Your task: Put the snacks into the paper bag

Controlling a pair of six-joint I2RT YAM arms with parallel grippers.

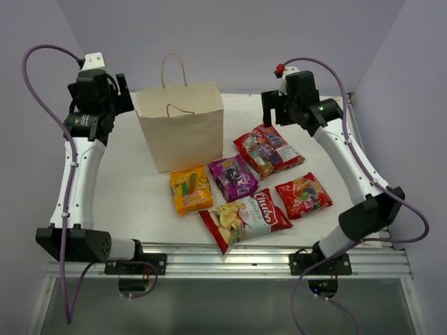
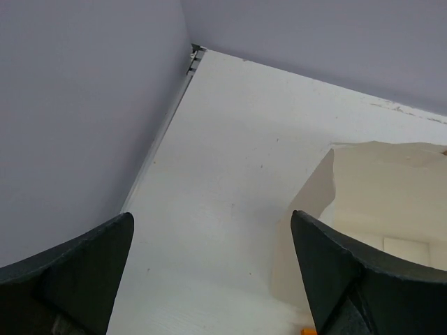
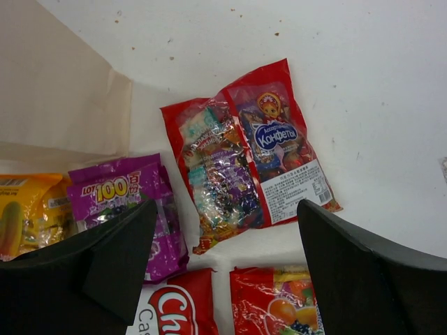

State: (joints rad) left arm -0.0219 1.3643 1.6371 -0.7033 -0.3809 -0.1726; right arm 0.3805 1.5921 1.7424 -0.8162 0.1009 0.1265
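Observation:
The tan paper bag point(image 1: 181, 125) stands upright at the back middle of the table, mouth open; its rim also shows in the left wrist view point(image 2: 363, 181). In front of it lie the snacks: an orange-yellow packet point(image 1: 191, 190), a purple packet point(image 1: 233, 177), a red candy packet point(image 1: 268, 150), a smaller red fruit packet point(image 1: 303, 195) and the large red-and-white chip bag point(image 1: 244, 218). My left gripper point(image 1: 119, 94) is open and empty, raised left of the bag. My right gripper point(image 1: 276, 108) is open and empty, raised above the red candy packet point(image 3: 248, 153).
Purple-grey walls close in the table on the left, back and right. A metal rail point(image 1: 230, 258) runs along the near edge by the arm bases.

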